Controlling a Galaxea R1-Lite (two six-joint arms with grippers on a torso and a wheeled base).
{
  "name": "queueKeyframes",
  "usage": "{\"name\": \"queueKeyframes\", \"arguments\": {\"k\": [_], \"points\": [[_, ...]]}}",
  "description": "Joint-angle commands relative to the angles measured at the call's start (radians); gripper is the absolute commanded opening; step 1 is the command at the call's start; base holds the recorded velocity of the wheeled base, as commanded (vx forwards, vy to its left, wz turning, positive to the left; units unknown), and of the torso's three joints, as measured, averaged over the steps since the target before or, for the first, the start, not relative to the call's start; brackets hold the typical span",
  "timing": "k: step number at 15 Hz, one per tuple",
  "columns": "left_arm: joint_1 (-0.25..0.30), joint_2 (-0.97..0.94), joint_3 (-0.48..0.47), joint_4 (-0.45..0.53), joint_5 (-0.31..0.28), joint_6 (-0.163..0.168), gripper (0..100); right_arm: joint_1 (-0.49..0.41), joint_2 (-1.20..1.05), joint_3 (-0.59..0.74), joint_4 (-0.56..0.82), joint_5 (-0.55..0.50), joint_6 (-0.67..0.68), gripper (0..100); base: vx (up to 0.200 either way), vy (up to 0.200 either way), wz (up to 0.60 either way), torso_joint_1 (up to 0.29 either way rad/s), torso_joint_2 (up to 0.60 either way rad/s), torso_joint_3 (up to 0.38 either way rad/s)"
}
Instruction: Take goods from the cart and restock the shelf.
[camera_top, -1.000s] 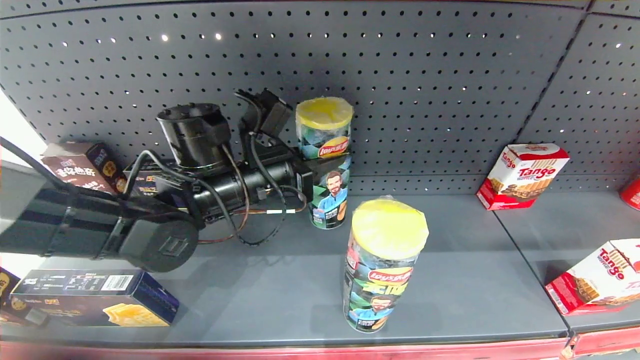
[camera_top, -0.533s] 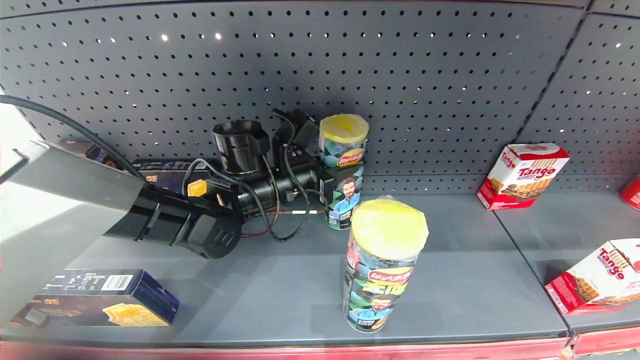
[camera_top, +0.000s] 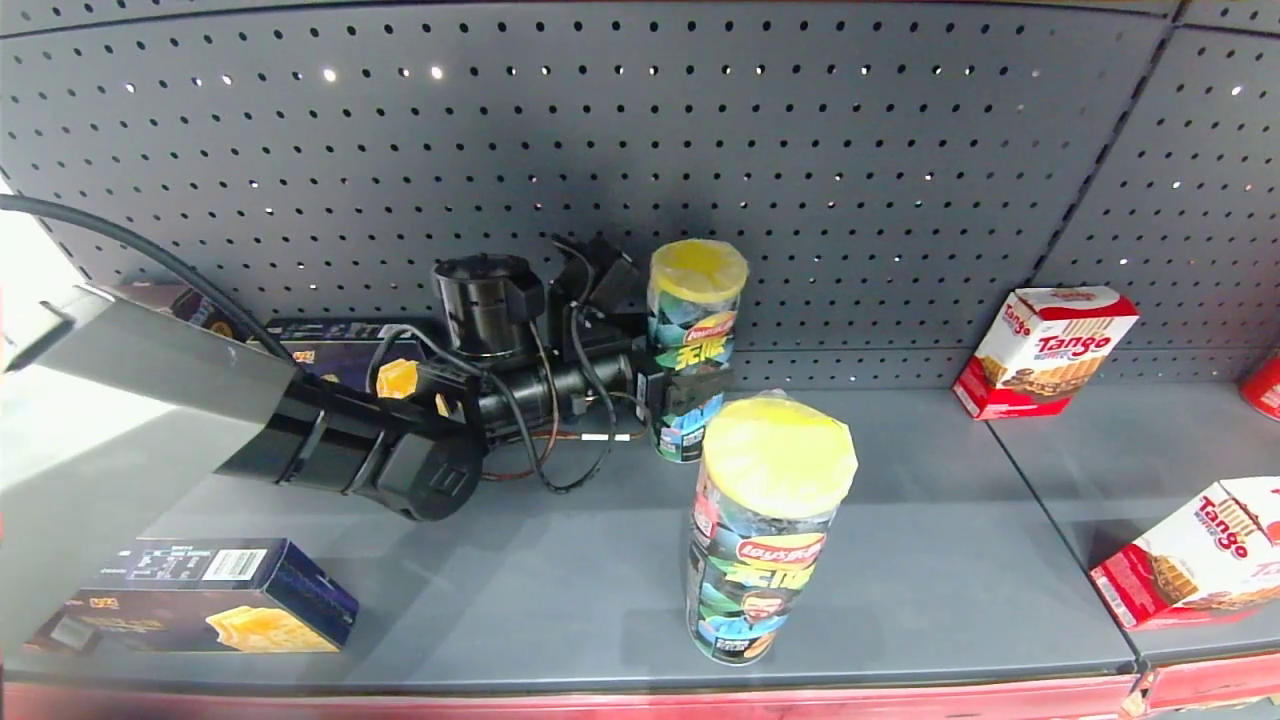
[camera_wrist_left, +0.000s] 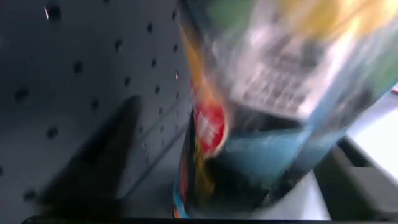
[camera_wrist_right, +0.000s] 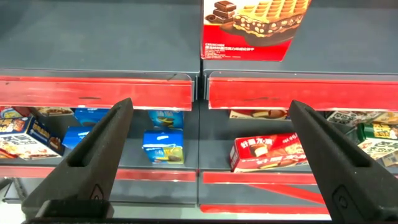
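At the back of the grey metal shelf (camera_top: 900, 560), close to the perforated back panel (camera_top: 800, 150), the tall cylindrical chip can with the yellow lid (camera_top: 695, 300) stands upright. Its base rests on the shelf. The left hand (camera_top: 690, 388) opens around its lower half from the left side, arm stretched out roughly level. A matching second can (camera_top: 765, 540) stands apart, nearer the front. The right hand (camera_wrist_right: 210, 104) is spread wide and empty.

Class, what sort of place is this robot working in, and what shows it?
Most likely a supermarket aisle: a pegboard-backed shelf, packaged snacks such as a crisp can and wafer box, and red price rails along lower shelves.
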Motion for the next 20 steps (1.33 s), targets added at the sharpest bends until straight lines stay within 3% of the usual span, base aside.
{"name": "queueKeyframes", "arguments": {"k": [1,4,7,8,9,10,11,12,13,14,20], "points": [[0.020,-0.087,0.028,0.063,0.004,0.006,100,0.001,0.003,0.000,0.000,0.000,0.000,100,0.000,0.000,0.00,0.000,0.00,0.000],[0.029,-0.153,0.097,0.086,0.019,0.018,100,0.001,0.003,0.000,0.000,0.000,-0.001,100,0.000,0.000,0.00,0.000,0.00,0.000],[0.029,-0.177,0.145,0.089,0.079,0.037,100,0.001,0.004,0.000,0.000,0.000,0.000,100,0.000,0.000,0.00,0.000,0.00,0.000],[0.031,-0.183,0.155,0.094,0.092,0.063,100,0.001,0.004,0.000,0.000,0.000,0.000,100,0.000,0.000,0.00,0.000,0.00,0.000],[0.034,-0.188,0.166,0.125,0.108,0.109,100,0.001,0.004,0.000,0.000,0.000,-0.001,100,0.000,0.000,0.00,0.000,0.00,0.000],[0.058,-0.199,0.169,0.177,0.113,0.190,100,0.001,0.004,0.000,0.000,0.000,-0.001,100,0.000,0.000,0.00,0.000,0.00,0.000],[0.064,-0.200,0.165,0.204,0.118,0.233,100,0.001,0.004,0.000,0.000,0.000,-0.001,100,0.000,0.000,0.00,0.000,0.00,0.000],[0.064,-0.200,0.165,0.206,0.118,0.236,100,0.001,0.004,0.000,0.000,0.000,0.000,100,0.000,0.000,0.00,0.000,0.00,0.000],[0.066,-0.197,0.155,0.210,0.171,0.239,100,0.001,0.004,0.000,0.000,0.000,0.000,100,0.000,0.000,0.00,0.000,0.00,0.000],[0.064,-0.197,0.151,0.210,0.185,0.238,100,0.001,0.004,0.000,0.000,0.000,0.000,100,0.000,0.000,0.00,0.000,0.00,0.000],[0.058,-0.180,0.126,0.210,0.230,0.235,100,0.001,0.004,0.000,0.000,0.000,0.000,100,0.000,0.000,0.00,0.000,0.00,0.000]]}}
